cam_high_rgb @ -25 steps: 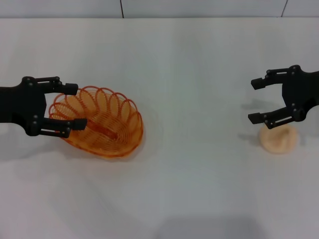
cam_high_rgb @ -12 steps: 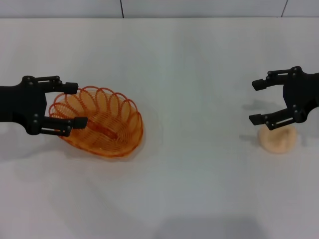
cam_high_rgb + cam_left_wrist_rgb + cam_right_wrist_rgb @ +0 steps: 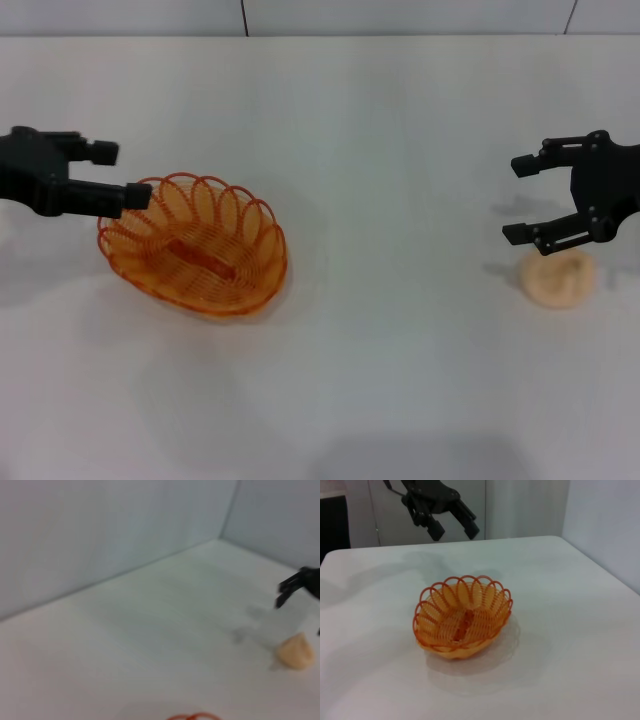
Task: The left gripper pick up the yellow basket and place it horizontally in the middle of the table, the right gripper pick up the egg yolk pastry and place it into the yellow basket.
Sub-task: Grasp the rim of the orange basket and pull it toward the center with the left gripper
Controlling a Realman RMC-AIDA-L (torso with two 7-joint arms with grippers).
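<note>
The yellow basket (image 3: 195,243) sits on the white table (image 3: 400,150) at the left, tilted slantwise and empty. My left gripper (image 3: 122,175) is open and empty, just off the basket's far left rim, not touching it. The egg yolk pastry (image 3: 560,278) lies at the right. My right gripper (image 3: 516,200) is open, just above and beside the pastry, not holding it. The right wrist view shows the basket (image 3: 462,617) with the left gripper (image 3: 455,531) beyond it. The left wrist view shows the pastry (image 3: 296,652), the right gripper (image 3: 300,585) and a sliver of the basket rim (image 3: 192,716).
A wall with a tile seam (image 3: 243,17) runs along the table's far edge. White tabletop lies between the basket and the pastry.
My left gripper has drawn back from the basket's rim, up and to the left, with nothing in it. The basket stays put. The right gripper has shifted slightly right.
</note>
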